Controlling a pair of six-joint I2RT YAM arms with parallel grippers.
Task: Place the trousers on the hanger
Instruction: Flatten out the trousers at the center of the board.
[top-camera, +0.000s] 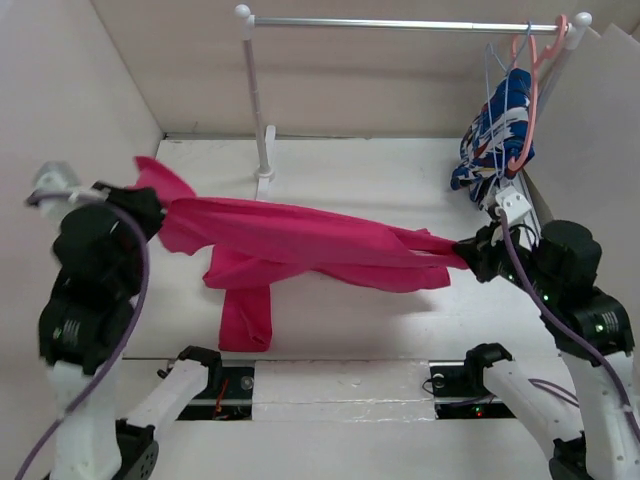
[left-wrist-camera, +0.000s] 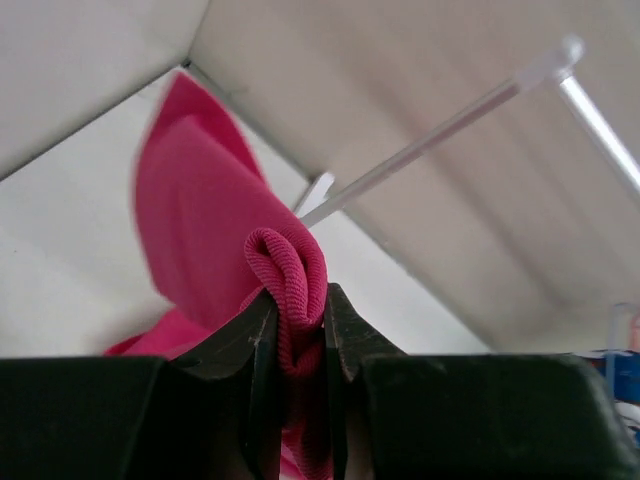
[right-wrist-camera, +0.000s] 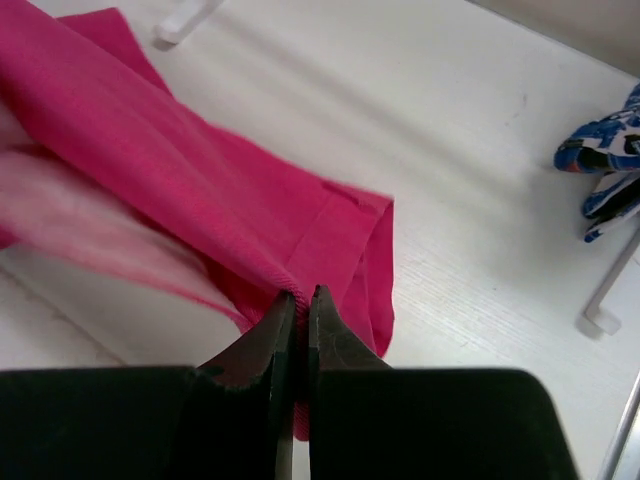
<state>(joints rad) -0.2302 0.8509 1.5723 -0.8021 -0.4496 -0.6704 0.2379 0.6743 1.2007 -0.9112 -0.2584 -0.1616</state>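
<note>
Left claw (left-wrist-camera: 295, 305) clenched on a rolled, ribbed edge of the trousers (top-camera: 300, 240), with the fold bulging up above the black fingertips (left-wrist-camera: 345, 325). Held high at the left side of the table (top-camera: 360, 320), close to the side wall (top-camera: 60, 100). Right claw (right-wrist-camera: 298, 298) likewise clamped on cloth: grips a gathered end of the same trousers at the right, jaws pressed nearly together with only pink fabric between. Stretched between the two claws as a long magenta band across the middle of the table, lifted clear at both ends, slack cloth drooping under the middle. Below the band, a loose part hanging down and lying folded on the white surface, nearer the left arm than the right. Past the left grip, a short pink flap sticking out toward the back corner. Hanger (top-camera: 490, 75), thin and light blue, up on the rail (top-camera: 400, 22) at the far right, hooked over the bar, well apart from the trousers and touched by neither claw. Just beside it, a thicker salmon-pink hanger (top-camera: 530, 95), and below both a blue-and-white patterned garment (top-camera: 497, 140), hanging close above and behind the right arm. Cannot tell which of the two hangers bears it. White rack post (top-camera: 256, 100) standing at the back of the table, just behind the left half of the pink band.
</note>
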